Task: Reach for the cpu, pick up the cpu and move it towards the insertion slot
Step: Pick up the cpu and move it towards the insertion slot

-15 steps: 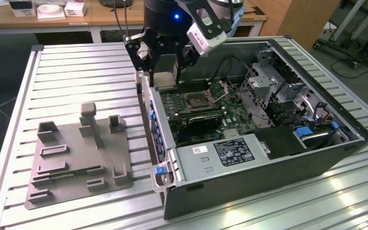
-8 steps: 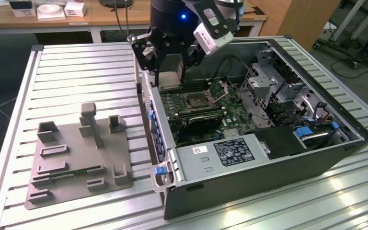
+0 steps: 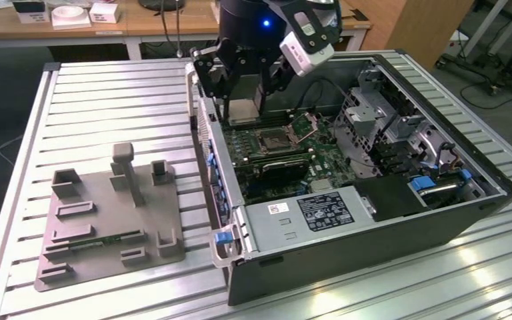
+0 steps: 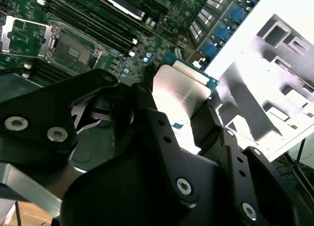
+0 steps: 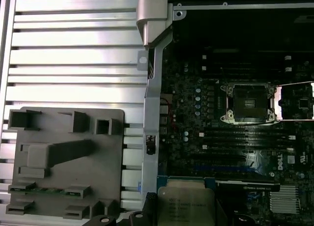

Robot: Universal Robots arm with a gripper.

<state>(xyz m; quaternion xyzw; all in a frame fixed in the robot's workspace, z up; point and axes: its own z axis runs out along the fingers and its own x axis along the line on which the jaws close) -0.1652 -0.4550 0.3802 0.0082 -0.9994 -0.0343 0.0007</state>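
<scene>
My gripper (image 3: 243, 110) is shut on the cpu (image 3: 241, 105), a small flat square chip with a pale silvery top, and holds it above the rear part of the open computer case. In both wrist views the cpu (image 4: 180, 86) (image 5: 189, 204) sits between the black fingers (image 4: 147, 96). The insertion slot (image 3: 272, 141) is a silver-framed socket with a dark centre on the green motherboard. It lies a short way off the chip, and its hinged plate (image 3: 309, 124) is swung up. The slot also shows in both wrist views (image 4: 73, 49) (image 5: 248, 103).
The case's upright side wall (image 3: 210, 167) stands between the motherboard and the grey fixture plate (image 3: 105, 213) on the slatted aluminium table (image 3: 105, 100). A thin green memory strip (image 3: 105, 239) lies in the fixture. A power supply (image 3: 319, 210) and drive cages (image 3: 389, 133) crowd the case.
</scene>
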